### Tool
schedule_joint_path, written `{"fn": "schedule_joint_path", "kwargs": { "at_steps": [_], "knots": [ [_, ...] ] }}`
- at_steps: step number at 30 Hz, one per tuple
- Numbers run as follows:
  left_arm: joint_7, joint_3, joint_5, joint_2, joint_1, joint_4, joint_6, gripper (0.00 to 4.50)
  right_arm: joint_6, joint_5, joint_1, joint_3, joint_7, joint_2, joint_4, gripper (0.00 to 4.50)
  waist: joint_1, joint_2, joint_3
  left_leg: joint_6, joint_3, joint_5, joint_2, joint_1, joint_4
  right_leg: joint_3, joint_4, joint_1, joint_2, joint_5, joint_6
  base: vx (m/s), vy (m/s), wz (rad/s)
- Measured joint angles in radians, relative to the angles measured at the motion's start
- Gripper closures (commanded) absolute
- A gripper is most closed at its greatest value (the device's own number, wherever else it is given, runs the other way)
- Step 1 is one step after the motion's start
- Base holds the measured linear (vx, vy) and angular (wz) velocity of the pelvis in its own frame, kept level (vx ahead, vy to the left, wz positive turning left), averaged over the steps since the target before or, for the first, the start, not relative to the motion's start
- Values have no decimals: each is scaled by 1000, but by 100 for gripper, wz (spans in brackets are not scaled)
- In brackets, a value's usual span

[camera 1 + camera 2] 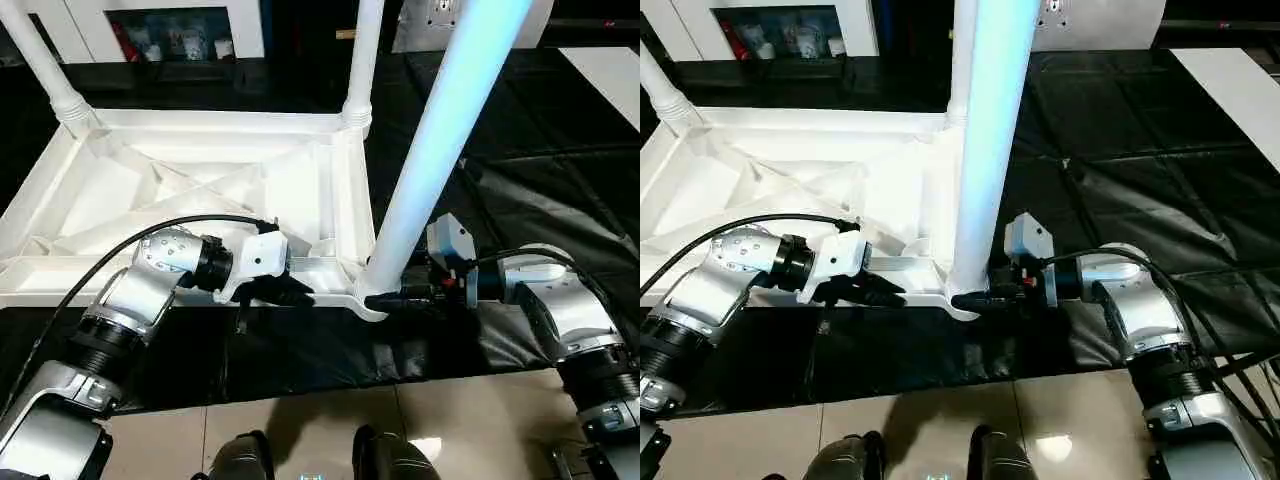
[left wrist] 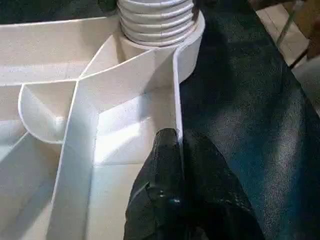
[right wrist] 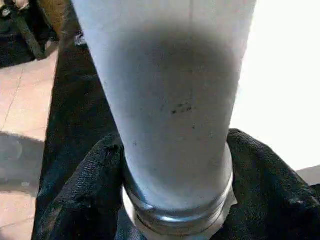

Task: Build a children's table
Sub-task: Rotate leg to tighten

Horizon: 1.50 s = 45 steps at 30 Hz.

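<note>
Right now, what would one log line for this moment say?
stage: near-corner leg in socket | left gripper: shut on tabletop rim | right gripper: fingers around leg base | far legs: two upright

Black sheet [image 1: 560,180], tiled floor [image 1: 300,420]

White plastic table top [image 1: 200,190] lies upside down on the black sheet [image 1: 560,170], ribbed underside up. Three white tubular legs stand upright in its round corner sockets: far-left leg [image 1: 45,70], far-right leg [image 1: 362,60], and near-right leg [image 1: 440,130], its threaded base seated at the corner.
</note>
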<state>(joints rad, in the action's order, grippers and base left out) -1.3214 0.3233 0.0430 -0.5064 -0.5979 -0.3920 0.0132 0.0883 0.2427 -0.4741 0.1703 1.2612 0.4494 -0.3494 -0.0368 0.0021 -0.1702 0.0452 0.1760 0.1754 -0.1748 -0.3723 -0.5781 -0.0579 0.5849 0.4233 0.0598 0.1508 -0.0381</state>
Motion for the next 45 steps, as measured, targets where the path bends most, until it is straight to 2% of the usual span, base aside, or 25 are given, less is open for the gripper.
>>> {"fn": "schedule_joint_path", "kwargs": {
  "at_steps": [3,5,8,10,13,19,20,27,31,34,37,40,45],
  "knots": [
    [57,-15,-10,8,4,20,65,450,22,-1,38,-34,-133,-63,16,178,9,-1,0,5,1,3,0,2,-1,0,1,-1,0,0,0,0,0,0],
    [165,-40,-42,56,13,49,160,450,51,-12,74,-87,-314,-155,36,179,15,-3,2,8,1,2,0,5,-1,0,0,-5,0,2,3,0,0,0],
    [266,-48,-65,108,16,89,252,450,77,-27,86,-129,-506,-238,53,180,35,-4,2,8,1,2,1,5,-2,0,-4,-5,1,2,3,0,0,0],
    [324,-51,-74,146,20,106,296,450,83,-40,86,-149,-590,-270,55,180,39,-4,2,8,1,2,1,4,-2,0,-6,-5,1,2,3,0,0,0],
    [481,-66,-119,257,15,131,403,450,86,-84,74,-208,-817,-384,48,180,36,-4,2,8,1,2,1,3,-2,1,-6,-5,1,1,2,0,0,0],
    [625,-53,-169,361,7,153,485,450,82,-132,36,-233,-1023,-454,25,180,33,-3,2,7,1,2,2,3,1,1,-7,-5,1,1,2,0,0,0],
    [628,-49,-169,361,7,155,485,450,78,-132,37,-233,-1025,-454,25,146,33,-3,2,7,1,2,2,3,1,1,-7,-5,1,1,2,0,0,0],
    [610,-31,-169,315,12,159,438,450,56,-119,52,-229,-964,-446,32,89,37,-3,2,7,-1,2,0,3,3,-2,-6,-4,0,-2,-3,0,0,0],
    [574,-31,-170,274,14,154,397,450,45,-115,70,-197,-859,-377,37,53,43,-3,2,8,-1,2,-1,3,4,-3,-6,-3,-1,-1,2,0,0,0],
    [504,-31,-154,217,25,148,320,450,5,-105,86,-160,-720,-271,40,22,44,0,3,7,-1,2,-1,2,4,-4,-6,-2,-1,-4,-2,0,0,0],
    [430,-32,-133,168,38,129,225,450,-38,-105,79,-153,-592,-185,40,22,39,0,3,3,-1,-1,-1,1,5,-5,-6,-2,-1,-3,-2,0,0,0],
    [364,-33,-111,132,39,110,171,450,-49,-81,67,-156,-498,-151,40,22,33,0,3,2,-1,-1,-1,2,5,-5,-6,-2,-1,-3,-2,0,0,0],
    [232,-32,-68,88,39,82,108,450,-52,-51,51,-90,-302,-78,40,22,26,-1,3,2,-1,-1,-1,1,3,-5,-6,-3,0,-3,-2,0,0,0]
  ]
}}
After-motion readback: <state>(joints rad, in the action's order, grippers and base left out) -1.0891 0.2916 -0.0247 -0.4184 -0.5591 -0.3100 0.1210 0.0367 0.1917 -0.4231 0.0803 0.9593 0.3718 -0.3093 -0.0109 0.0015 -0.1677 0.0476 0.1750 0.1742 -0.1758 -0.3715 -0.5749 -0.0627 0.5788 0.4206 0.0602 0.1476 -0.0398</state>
